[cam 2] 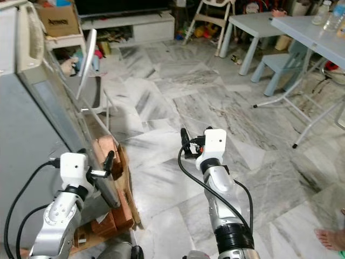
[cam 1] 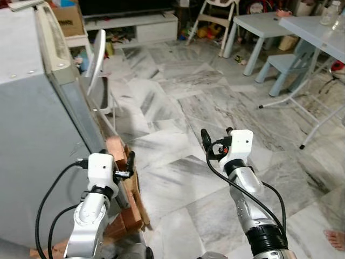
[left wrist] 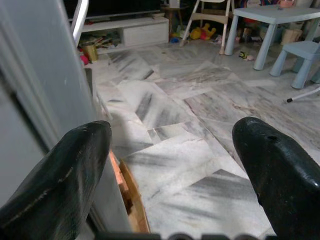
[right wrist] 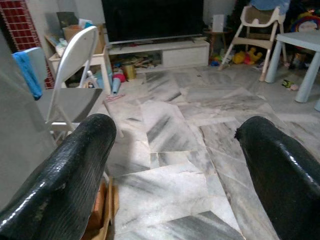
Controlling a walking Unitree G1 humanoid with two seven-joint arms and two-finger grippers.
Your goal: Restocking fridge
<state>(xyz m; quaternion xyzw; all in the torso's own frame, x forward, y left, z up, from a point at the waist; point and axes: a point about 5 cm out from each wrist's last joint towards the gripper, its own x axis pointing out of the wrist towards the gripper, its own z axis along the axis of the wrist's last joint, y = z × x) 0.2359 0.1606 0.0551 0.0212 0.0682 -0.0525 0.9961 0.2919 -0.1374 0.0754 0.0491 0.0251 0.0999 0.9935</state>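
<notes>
Grey and shut, the fridge is standing at the robot's left on bricks; the left gripper, fingers spread and empty, is hovering just beside its door edge; the right gripper, also spread, is waiting over marble floor; judging by this, opening the door is in hand, calling for a hold on that edge.

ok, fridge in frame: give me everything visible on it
The fridge is a pale grey metal-looking box at the robot's left, upright. Its door, with a cream inner edge, looks shut, interior hidden. Its base seems to rest on reddish bricks and wood. The left gripper, open, is at the door's lower edge; contact unclear.
</notes>
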